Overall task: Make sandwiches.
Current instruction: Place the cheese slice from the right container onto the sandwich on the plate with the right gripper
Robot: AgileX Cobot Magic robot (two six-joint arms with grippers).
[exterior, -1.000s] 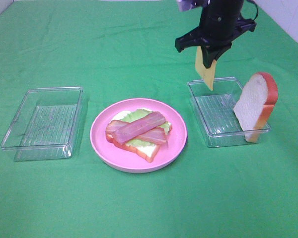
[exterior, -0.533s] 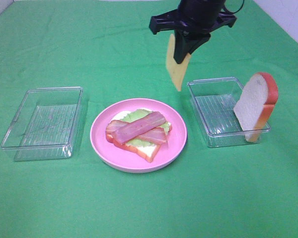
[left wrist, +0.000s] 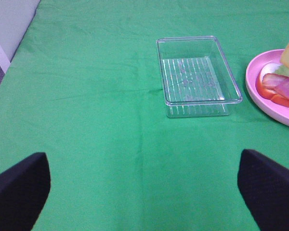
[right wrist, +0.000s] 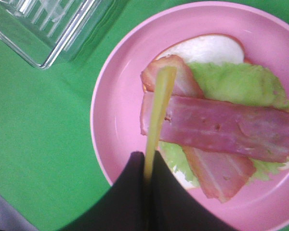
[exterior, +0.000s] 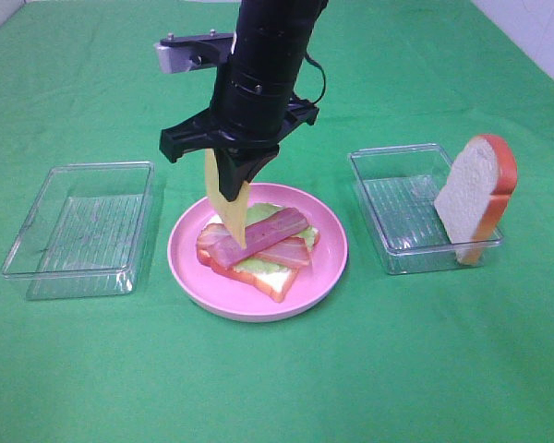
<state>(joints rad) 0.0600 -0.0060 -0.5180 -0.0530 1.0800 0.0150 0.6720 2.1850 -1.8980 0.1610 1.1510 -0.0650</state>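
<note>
A bread slice with lettuce (exterior: 258, 268) and two crossed bacon strips (exterior: 263, 238) lies on the pink plate (exterior: 328, 263). My right gripper (exterior: 231, 180) is shut on a thin yellow cheese square (exterior: 229, 210), which hangs on edge with its lower tip touching or just above the bacon's left end. In the right wrist view the cheese (right wrist: 156, 115) shows edge-on over the bacon (right wrist: 221, 127) and lettuce (right wrist: 238, 84). A second bread slice (exterior: 475, 198) stands upright in the right clear tray (exterior: 397, 208). My left gripper (left wrist: 144, 192) is open, well above the cloth, out of the exterior high view.
An empty clear tray (exterior: 83, 226) lies left of the plate; it also shows in the left wrist view (left wrist: 197, 74). The plate's edge (left wrist: 272, 77) shows there too. Green cloth covers the table.
My right gripper has carried the cheese from above the right tray leftward to above the plate, over the bacon. The left arm has not visibly moved.
</note>
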